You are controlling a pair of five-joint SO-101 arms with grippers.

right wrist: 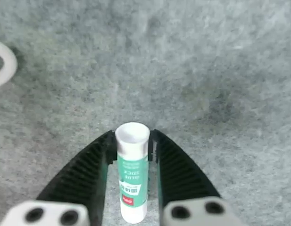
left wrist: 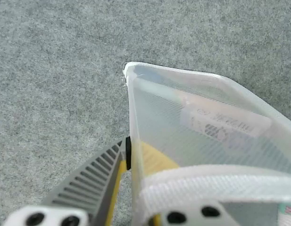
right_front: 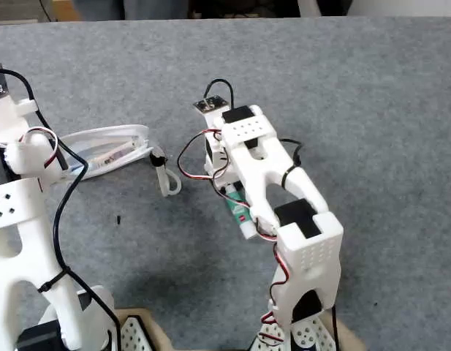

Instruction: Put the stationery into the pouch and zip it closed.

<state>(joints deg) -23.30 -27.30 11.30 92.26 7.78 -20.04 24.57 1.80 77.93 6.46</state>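
Observation:
A translucent white pouch [right_front: 112,150] lies on the grey felt at the left, its white zipper loop [right_front: 167,180] trailing toward the centre. In the left wrist view my left gripper [left wrist: 128,157] is shut on the pouch's [left wrist: 202,141] edge, with one grey ribbed finger [left wrist: 95,176] outside the wall. A labelled white item [left wrist: 223,123] shows through the mesh. My right gripper [right wrist: 132,141] is shut on a green and white glue stick [right wrist: 132,176], which is held just above the felt. From above, the glue stick [right_front: 240,212] pokes out under the centre arm, right of the loop.
Grey felt [right_front: 371,95] covers the whole table. The zipper loop [right wrist: 4,66] is visible at the edge of the right wrist view, beyond the glue stick. Both arm bases [right_front: 298,329] stand at the near edge. Open felt lies to the right and at the back.

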